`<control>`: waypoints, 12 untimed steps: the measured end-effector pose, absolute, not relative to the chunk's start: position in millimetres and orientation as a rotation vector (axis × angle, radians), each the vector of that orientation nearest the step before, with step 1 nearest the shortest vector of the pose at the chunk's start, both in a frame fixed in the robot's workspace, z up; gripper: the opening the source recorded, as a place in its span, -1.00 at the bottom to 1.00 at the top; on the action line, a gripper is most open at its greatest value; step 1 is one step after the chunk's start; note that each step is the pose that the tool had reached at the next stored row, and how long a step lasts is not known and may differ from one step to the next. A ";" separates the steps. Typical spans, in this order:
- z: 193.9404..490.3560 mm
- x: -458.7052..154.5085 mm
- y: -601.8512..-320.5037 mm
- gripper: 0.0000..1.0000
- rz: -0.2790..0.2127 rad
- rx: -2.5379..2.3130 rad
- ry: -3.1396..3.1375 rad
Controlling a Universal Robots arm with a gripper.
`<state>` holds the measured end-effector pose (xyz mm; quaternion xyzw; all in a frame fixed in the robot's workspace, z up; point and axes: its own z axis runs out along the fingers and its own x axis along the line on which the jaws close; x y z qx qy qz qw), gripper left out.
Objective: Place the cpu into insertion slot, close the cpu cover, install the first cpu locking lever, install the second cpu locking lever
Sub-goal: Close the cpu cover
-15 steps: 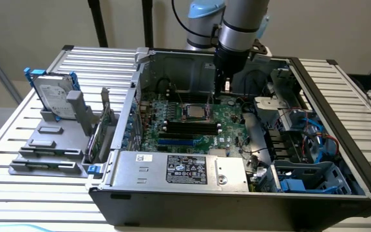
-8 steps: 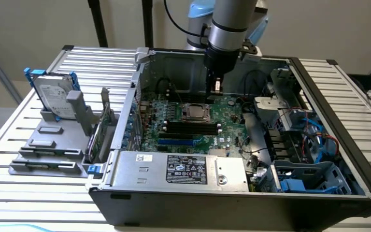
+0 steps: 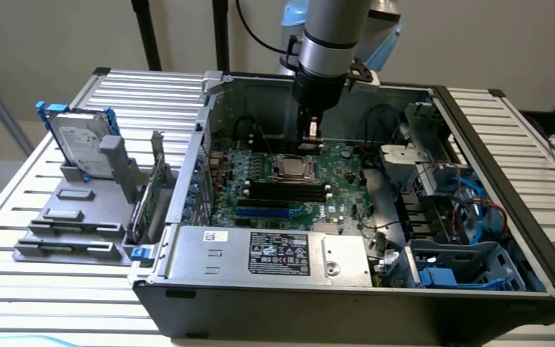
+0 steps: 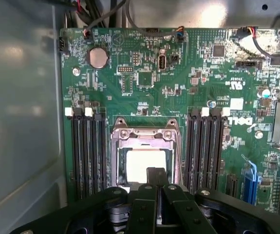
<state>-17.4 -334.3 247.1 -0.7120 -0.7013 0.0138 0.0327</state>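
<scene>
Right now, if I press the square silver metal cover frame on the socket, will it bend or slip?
Probably stiff: the square silver metal cover frame looks like plate steel, screwed down along one edge. Likely slippery, given its shiny finish. It seems to lie flat, so tipping is unlikely.

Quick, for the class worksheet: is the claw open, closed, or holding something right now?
Claw: closed, nothing visibly held, tips close to the cpu cover.
</scene>
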 end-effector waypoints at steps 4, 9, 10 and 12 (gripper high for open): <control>247.1 -19.1 -334.3 -0.79 0.058 -2.172 -2.168; 247.0 -19.6 -334.3 -0.79 0.069 -2.154 -2.188; 247.0 -19.6 -334.3 -0.79 0.068 -2.154 -2.188; 246.9 -19.6 -334.3 -0.79 0.068 -2.154 -2.188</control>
